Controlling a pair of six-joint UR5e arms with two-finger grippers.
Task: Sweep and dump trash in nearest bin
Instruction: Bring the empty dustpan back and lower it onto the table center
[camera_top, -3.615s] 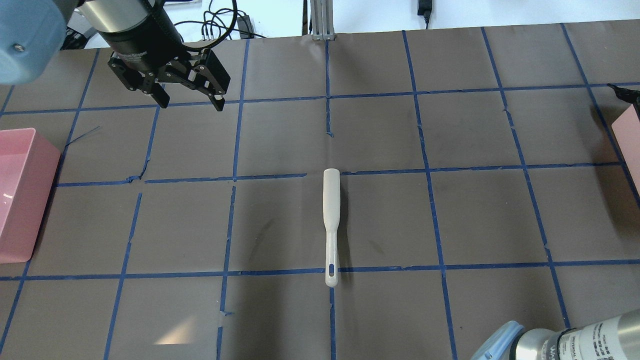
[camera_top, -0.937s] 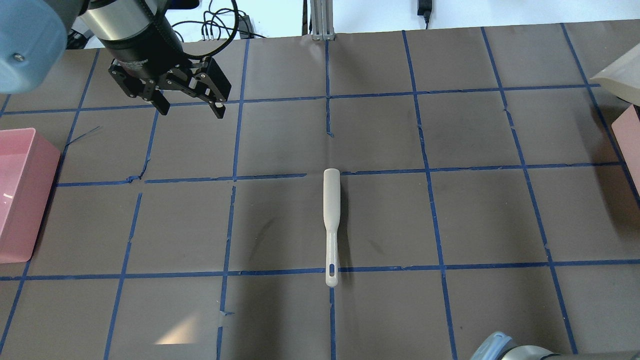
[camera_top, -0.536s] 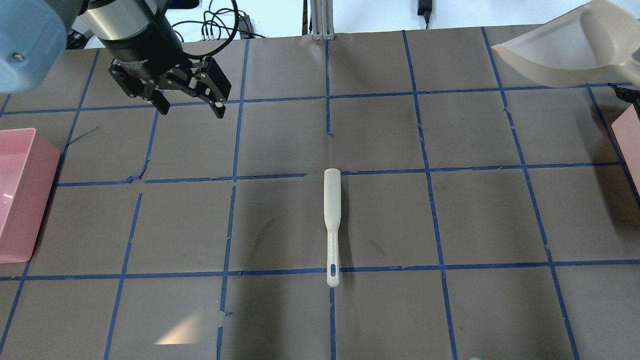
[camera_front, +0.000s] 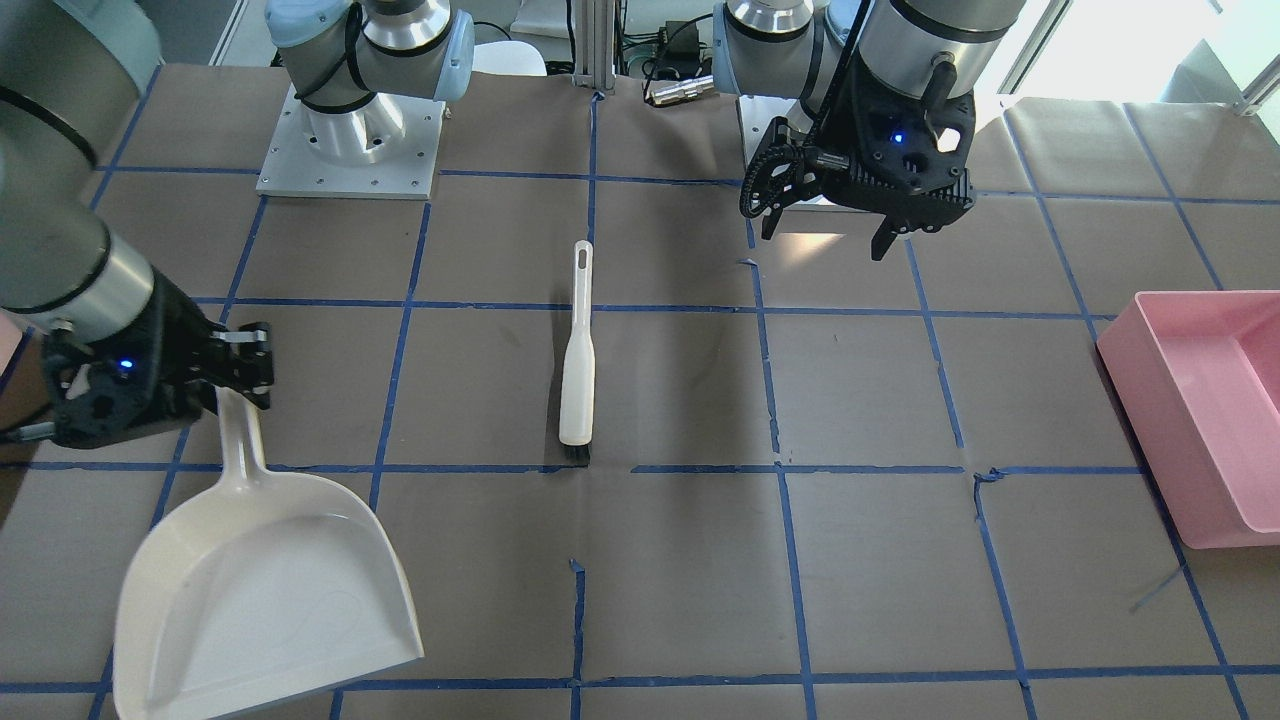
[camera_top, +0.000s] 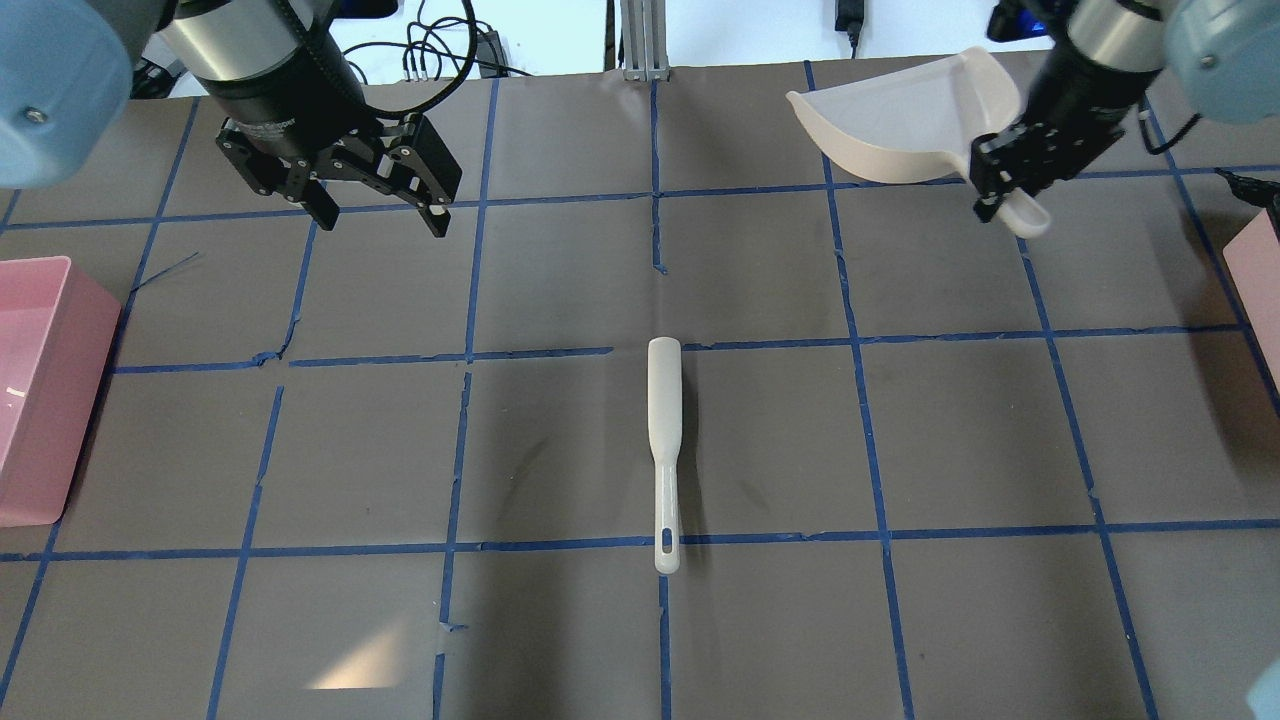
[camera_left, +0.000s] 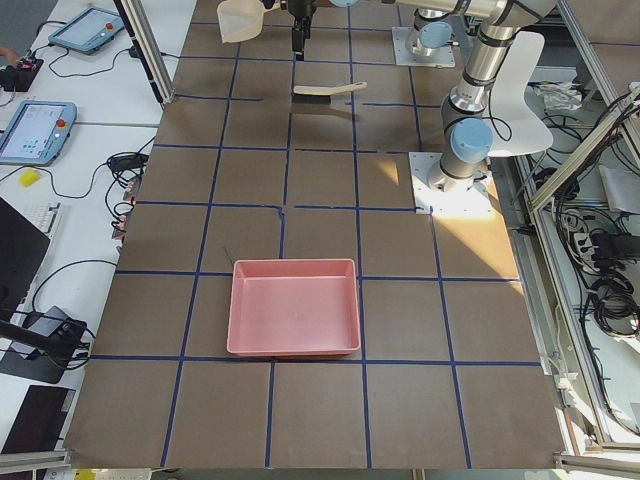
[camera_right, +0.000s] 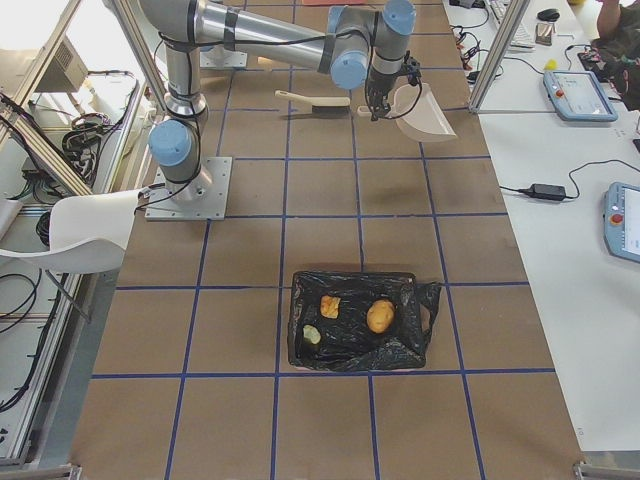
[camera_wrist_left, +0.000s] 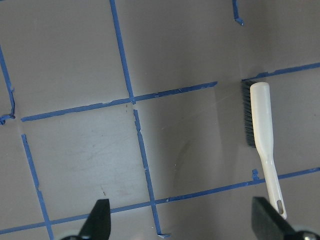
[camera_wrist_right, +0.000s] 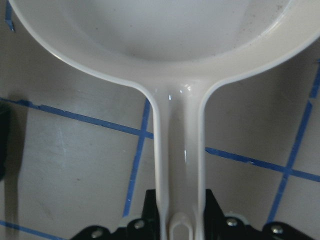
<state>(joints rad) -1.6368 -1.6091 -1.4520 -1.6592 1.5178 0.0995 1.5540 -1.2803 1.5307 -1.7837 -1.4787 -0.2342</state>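
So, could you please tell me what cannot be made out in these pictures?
Pale pink bin: overhead view, right edge cuts off all but a sliver.
Three small trash lumps: exterior right view, too small for detail.
White long-handled brush: overhead view, its back hides the bristles.
Right pincer: wrist view, bottom edge cuts most of it off.

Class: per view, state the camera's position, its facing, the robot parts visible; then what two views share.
Front-facing: across table, facing robot; left pincer, right pincer.
Overhead: behind robot, facing forward, down; both pincers.
Exterior left: table end by pink rectangular tub; left arm nearest.
Exterior right: opposite end, by black bag; right arm nearest.
Left wrist: down at white long-handled brush; fingertips.
Right wrist: along white plastic dustpan; pincer.
Shared: first two show brush, dustpan.
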